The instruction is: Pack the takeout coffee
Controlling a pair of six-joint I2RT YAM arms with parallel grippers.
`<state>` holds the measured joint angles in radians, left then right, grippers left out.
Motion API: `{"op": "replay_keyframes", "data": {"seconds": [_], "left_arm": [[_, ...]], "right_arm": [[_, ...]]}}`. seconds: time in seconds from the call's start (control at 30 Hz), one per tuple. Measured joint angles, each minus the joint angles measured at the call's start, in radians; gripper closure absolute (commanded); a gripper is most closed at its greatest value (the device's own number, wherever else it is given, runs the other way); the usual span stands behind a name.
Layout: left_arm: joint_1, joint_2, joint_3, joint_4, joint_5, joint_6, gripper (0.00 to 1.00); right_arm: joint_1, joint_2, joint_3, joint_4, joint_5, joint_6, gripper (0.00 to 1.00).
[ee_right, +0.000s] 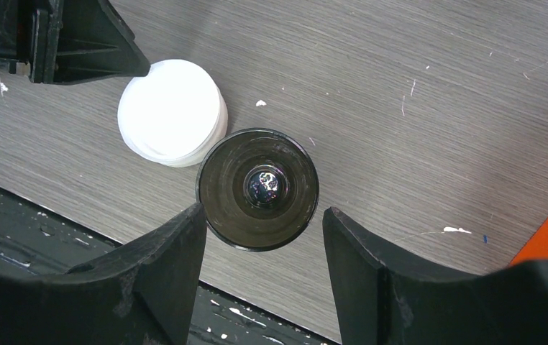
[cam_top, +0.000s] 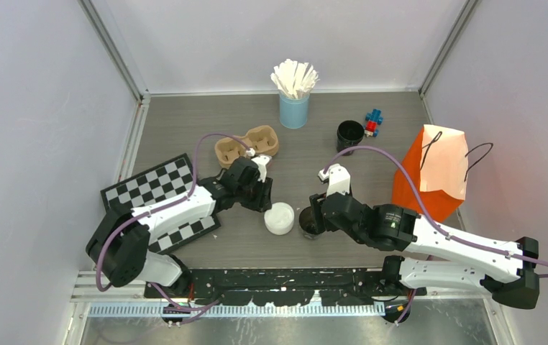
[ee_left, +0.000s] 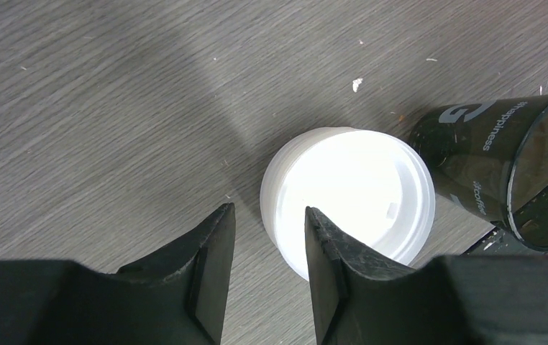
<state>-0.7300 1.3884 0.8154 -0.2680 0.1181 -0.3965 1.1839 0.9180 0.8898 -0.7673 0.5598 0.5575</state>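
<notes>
Two claws are working near the front of the worktop right now, and neither one is gripping anything. The right claw is hanging with its jaws spread wide on either side of a lidless black cup, which is standing upright on the wood. A sliver of worktop is showing beside the right-hand finger, so nothing is being squeezed there. Just beside that cup, on its left, a white lid is lying flat. The left claw is hovering at the lid's edge, jaws partly apart, with only worktop and lid rim showing in the gap. Further back, a second black cup is sitting uncovered near the orange bag, and the cardboard carrier is sitting just beyond the left claw.
</notes>
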Motion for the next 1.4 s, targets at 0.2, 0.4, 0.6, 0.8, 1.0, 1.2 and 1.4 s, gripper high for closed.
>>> {"op": "replay_keyframes", "data": {"seconds": [0.2,0.4,0.6,0.8,1.0,1.2,1.4], "left_arm": [[-0.010,0.043,0.009,-0.001,0.003,0.006,0.60],[-0.026,0.074,0.014,-0.003,0.002,0.013,0.72],[-0.028,0.074,0.018,-0.006,-0.005,0.021,0.93],[-0.029,0.066,0.042,-0.049,-0.022,0.040,1.00],[-0.029,0.040,0.078,-0.090,-0.031,0.046,1.00],[-0.029,-0.018,0.097,-0.132,-0.032,0.034,1.00],[-0.028,-0.068,0.135,-0.185,-0.045,0.006,1.00]], "right_arm": [[0.000,0.000,-0.004,0.001,0.000,0.004,0.35],[0.000,-0.011,-0.004,0.001,0.000,0.006,0.35],[0.000,-0.011,-0.006,0.001,0.000,0.009,0.35],[0.000,-0.011,-0.014,0.006,-0.001,0.014,0.35],[0.000,-0.011,-0.020,0.021,-0.003,0.014,0.35],[0.000,-0.034,-0.059,0.099,-0.014,-0.006,0.34],[0.000,-0.133,-0.156,0.299,-0.066,-0.123,0.28]]}}
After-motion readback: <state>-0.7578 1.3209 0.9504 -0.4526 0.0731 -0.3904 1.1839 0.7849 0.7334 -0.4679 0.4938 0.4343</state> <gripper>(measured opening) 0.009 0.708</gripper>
